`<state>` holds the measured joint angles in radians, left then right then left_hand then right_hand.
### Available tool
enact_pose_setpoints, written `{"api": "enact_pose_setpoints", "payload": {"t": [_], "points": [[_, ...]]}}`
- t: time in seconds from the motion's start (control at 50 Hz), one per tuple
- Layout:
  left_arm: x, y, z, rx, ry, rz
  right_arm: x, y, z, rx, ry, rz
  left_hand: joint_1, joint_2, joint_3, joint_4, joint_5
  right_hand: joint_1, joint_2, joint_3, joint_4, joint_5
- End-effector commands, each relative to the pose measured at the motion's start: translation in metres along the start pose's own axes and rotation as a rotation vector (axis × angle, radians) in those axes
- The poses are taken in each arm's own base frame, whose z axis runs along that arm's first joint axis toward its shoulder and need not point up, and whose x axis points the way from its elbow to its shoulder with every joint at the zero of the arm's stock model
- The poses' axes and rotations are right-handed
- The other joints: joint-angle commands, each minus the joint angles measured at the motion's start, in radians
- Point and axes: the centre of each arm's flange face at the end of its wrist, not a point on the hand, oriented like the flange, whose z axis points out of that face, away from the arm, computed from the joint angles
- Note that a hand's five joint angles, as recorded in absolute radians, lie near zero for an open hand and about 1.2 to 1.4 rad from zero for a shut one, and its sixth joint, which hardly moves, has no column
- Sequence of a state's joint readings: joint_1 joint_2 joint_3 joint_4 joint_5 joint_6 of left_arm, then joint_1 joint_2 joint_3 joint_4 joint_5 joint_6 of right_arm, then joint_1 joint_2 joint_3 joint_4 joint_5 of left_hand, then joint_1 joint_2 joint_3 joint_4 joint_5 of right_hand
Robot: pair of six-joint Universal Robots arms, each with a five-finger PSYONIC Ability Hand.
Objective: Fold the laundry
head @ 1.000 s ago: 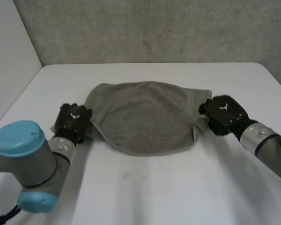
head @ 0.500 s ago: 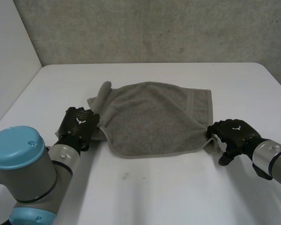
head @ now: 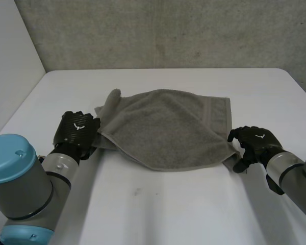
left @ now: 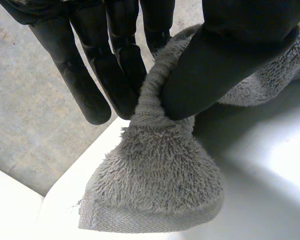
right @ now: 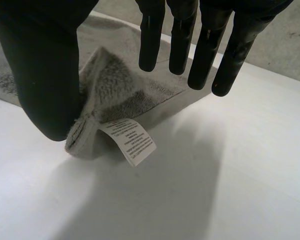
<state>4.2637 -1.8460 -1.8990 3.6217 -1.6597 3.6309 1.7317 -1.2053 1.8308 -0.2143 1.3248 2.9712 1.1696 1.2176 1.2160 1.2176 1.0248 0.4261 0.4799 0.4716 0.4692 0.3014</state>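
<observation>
A grey towel [head: 166, 127] lies folded over in the middle of the white table [head: 158, 209]. My left hand [head: 77, 130] is at its left corner. In the left wrist view the thumb [left: 210, 65] and fingers pinch a bunched corner of the towel [left: 155, 195], which hangs below them. My right hand [head: 255, 143] rests by the towel's near right corner. Seen from the right wrist, its fingers [right: 180, 35] are straight and spread. Its thumb [right: 45, 65] stands beside the towel corner [right: 110, 80], which lies on the table with a white label [right: 132, 140] sticking out.
A grey wall [head: 168, 30] stands behind the table's far edge, and a pale side panel [head: 10, 56] stands at the left. Bare white table stretches in front of the towel, towards me.
My right hand drew the near right corner out towards the front right, then opened and let it go. The towel now lies flatter. The left hand keeps its pinch.
</observation>
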Motion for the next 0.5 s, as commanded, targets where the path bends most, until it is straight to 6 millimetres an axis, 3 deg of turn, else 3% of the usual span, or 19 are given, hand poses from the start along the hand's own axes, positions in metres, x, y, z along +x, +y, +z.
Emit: {"api": "enact_pose_setpoints", "payload": {"t": [0.02,0.12,0.18,0.2,0.22,0.26,0.5], "points": [[-0.004,0.0,0.002,-0.003,-0.013,-0.002,-0.01,0.002,0.01,-0.004,-0.02,0.036,0.227,0.179,0.18,0.179,0.197,0.134,0.081,0.089,0.091,0.085],[-0.008,-0.001,0.001,0.001,-0.022,-0.003,-0.012,-0.003,0.012,0.011,-0.023,0.081,0.227,0.179,0.18,0.179,0.197,0.137,0.084,0.092,0.094,0.088],[-0.011,0.0,0.001,-0.002,-0.031,-0.005,-0.012,-0.004,0.013,0.015,-0.021,0.087,0.227,0.179,0.18,0.179,0.197,0.29,0.236,0.245,0.247,0.24],[-0.011,0.0,0.001,-0.004,-0.031,-0.005,-0.011,-0.004,0.014,0.017,-0.016,0.082,0.227,0.179,0.18,0.179,0.197,0.438,0.385,0.393,0.395,0.389],[-0.011,0.0,0.001,-0.004,-0.031,-0.005,-0.011,-0.004,0.014,0.017,-0.016,0.082,0.227,0.179,0.18,0.179,0.197,0.44,0.386,0.394,0.397,0.39],[-0.012,0.001,0.001,-0.007,-0.033,-0.005,-0.01,-0.002,0.016,0.014,-0.008,0.075,0.227,0.179,0.18,0.179,0.197,0.933,0.88,0.888,0.89,0.884],[-0.014,0.009,0.002,-0.032,-0.037,-0.006,-0.005,-0.014,0.011,0.043,0.019,-0.109,0.227,0.179,0.18,0.179,0.197,0.97,0.916,0.925,0.927,0.92]]}}
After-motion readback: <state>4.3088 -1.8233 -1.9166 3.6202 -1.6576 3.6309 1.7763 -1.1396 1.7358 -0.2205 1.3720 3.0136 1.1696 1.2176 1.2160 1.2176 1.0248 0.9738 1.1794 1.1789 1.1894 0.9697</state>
